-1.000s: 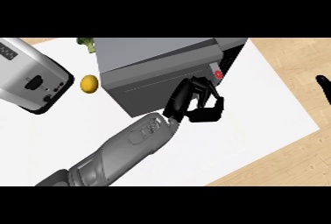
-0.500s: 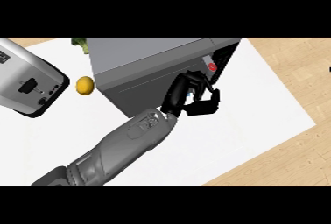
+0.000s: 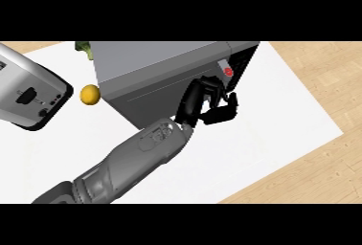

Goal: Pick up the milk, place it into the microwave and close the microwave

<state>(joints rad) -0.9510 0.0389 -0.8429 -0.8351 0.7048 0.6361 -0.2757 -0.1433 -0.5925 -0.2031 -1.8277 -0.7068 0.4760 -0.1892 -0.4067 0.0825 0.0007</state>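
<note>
Milk is not visible anywhere in the head view; whether it sits inside the microwave cannot be told, since the door hides the inside. Largest in view is the white counter, spreading under and to every side of the hand. Next is the grey microwave, directly beyond and to the left of the hand, its door face running diagonally with its long edge leading toward the fingers. A black control strip and a light grey door handle with a red spot sit just above the fingertips. One grey forearm rises from the lower left edge; which arm it is cannot be told for sure, though it looks like the left hand. Its black fingers are curled against the door's right edge, touching it, holding no loose object. Judged from this, the door appears closed or nearly so. Far to the hand's left lies a silver toaster. Between toaster and microwave rests a small yellow fruit. A green item peeks out behind the microwave's far left corner.
</note>
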